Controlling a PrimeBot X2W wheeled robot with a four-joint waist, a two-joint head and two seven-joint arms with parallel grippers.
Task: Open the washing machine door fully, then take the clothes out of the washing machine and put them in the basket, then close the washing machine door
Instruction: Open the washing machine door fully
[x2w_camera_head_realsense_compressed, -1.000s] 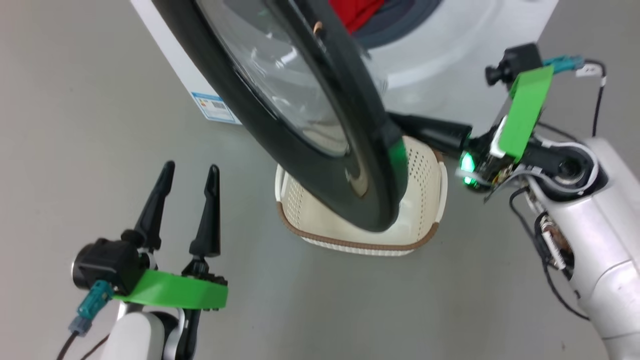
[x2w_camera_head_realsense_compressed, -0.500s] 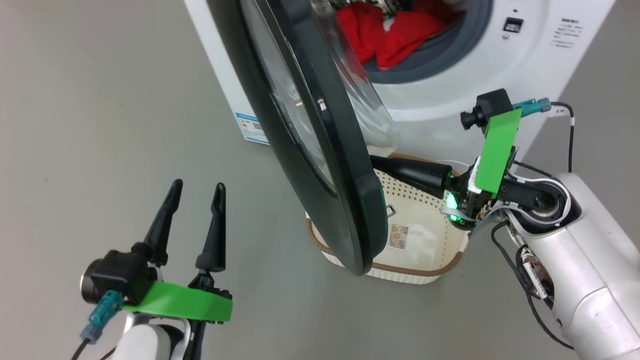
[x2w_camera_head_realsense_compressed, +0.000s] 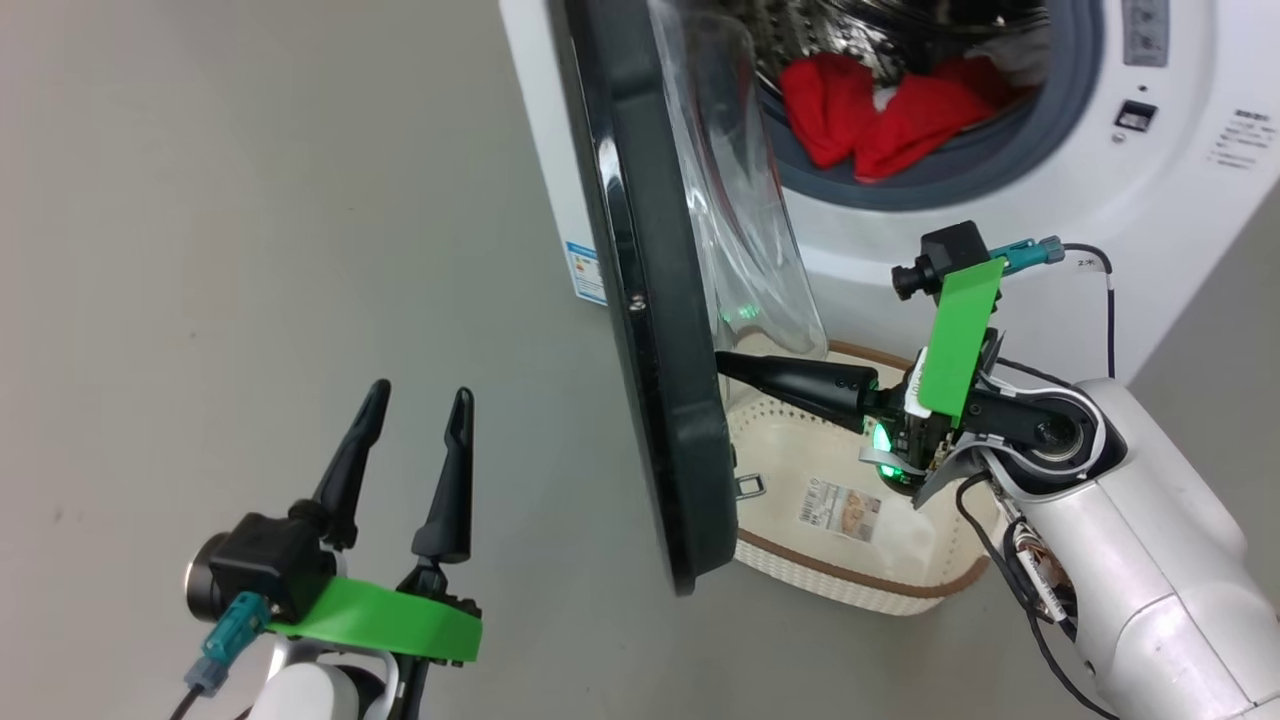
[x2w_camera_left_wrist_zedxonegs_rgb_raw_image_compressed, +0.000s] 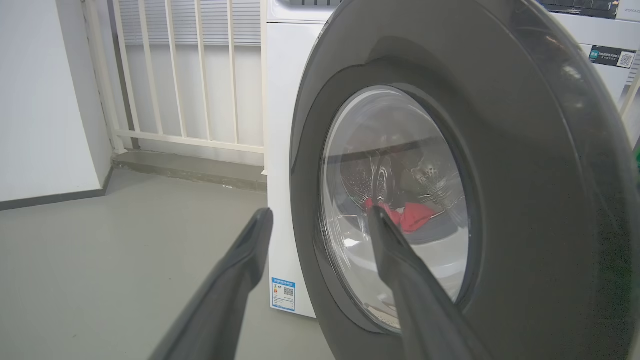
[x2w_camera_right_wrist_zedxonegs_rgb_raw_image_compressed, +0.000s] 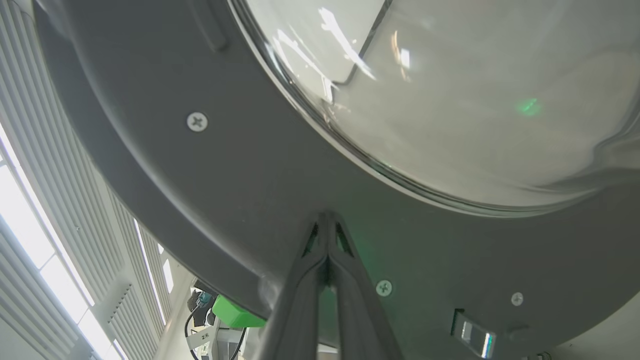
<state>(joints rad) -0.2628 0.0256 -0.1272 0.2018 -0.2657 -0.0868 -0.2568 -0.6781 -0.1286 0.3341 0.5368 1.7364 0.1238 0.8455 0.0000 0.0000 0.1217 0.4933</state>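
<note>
Two grippers: nearest, left gripper (x2w_camera_head_realsense_compressed: 420, 390), fingers apart, idle, clear of door swing. Next, right gripper (x2w_camera_head_realsense_compressed: 724, 361), fingers together, tips against inner face of washing machine door (x2w_camera_head_realsense_compressed: 650, 300), likely pushing it wider. Beyond, basket (x2w_camera_head_realsense_compressed: 860, 585) on floor, ready. Farthest, clothes (x2w_camera_head_realsense_compressed: 880, 115) inside washing machine (x2w_camera_head_realsense_compressed: 1150, 250).

Left claw (x2w_camera_left_wrist_zedxonegs_rgb_raw_image_compressed: 319, 212) spread wide, empty, facing washing machine door (x2w_camera_left_wrist_zedxonegs_rgb_raw_image_compressed: 525, 150); red clothes (x2w_camera_left_wrist_zedxonegs_rgb_raw_image_compressed: 412, 216) seen thru its glass.

A blue-edged sticker (x2w_camera_left_wrist_zedxonegs_rgb_raw_image_compressed: 283, 295) is showing a QR code low on the left side of the washing machine (x2w_camera_head_realsense_compressed: 880, 260), its print too small to read. A barcode label (x2w_camera_head_realsense_compressed: 840, 508) is lying on the bottom of the basket (x2w_camera_head_realsense_compressed: 860, 582). Grey lettering (x2w_camera_head_realsense_compressed: 1240, 145) on the machine's front is blurring beyond reading.
</note>
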